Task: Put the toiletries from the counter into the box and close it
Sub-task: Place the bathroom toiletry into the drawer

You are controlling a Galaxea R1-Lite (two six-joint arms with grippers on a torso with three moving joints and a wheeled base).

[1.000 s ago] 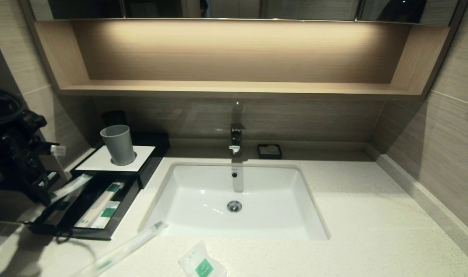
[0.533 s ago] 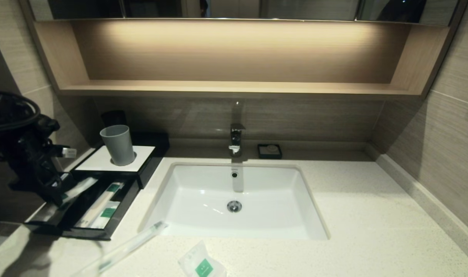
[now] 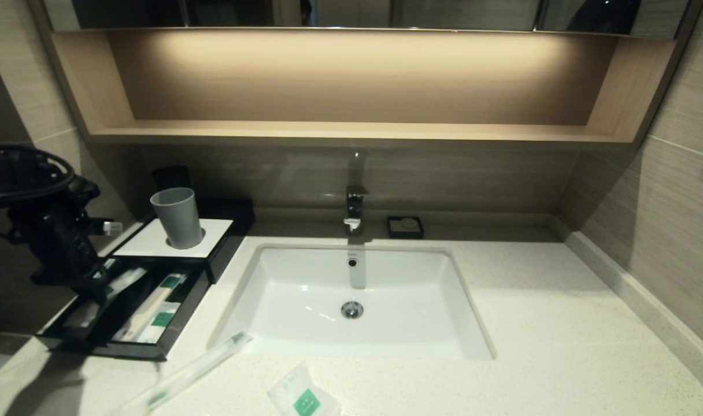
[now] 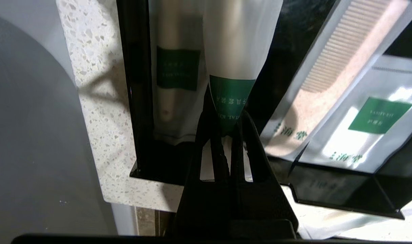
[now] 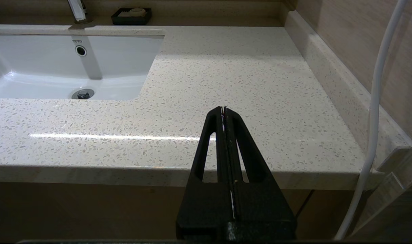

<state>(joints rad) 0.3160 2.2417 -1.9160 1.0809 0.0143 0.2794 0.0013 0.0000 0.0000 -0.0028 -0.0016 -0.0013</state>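
The black box (image 3: 215,231) with a white top panel stands at the counter's (image 3: 531,323) left end, its drawer (image 3: 181,323) pulled out. My left gripper (image 3: 100,289) hangs over the drawer's left side, shut on the green end of a clear-wrapped stick (image 4: 231,98) that slants down into the drawer (image 4: 135,101). Wrapped items with green labels (image 4: 378,115) lie inside. A second slim stick (image 3: 189,370) and a small sachet (image 3: 302,397) rest on the counter by its front edge. My right gripper (image 5: 223,110) is shut and empty, parked above the counter's front right edge.
A grey cup (image 3: 177,216) stands on the box's white panel. The white sink (image 3: 305,289) takes up the middle, with a tap (image 3: 355,211) and a small black soap dish (image 3: 405,226) behind it. A wooden shelf (image 3: 351,133) runs above.
My left arm has moved to the right and further over the drawer, carrying the held stick down into it. The stick and sachet on the counter have not moved.
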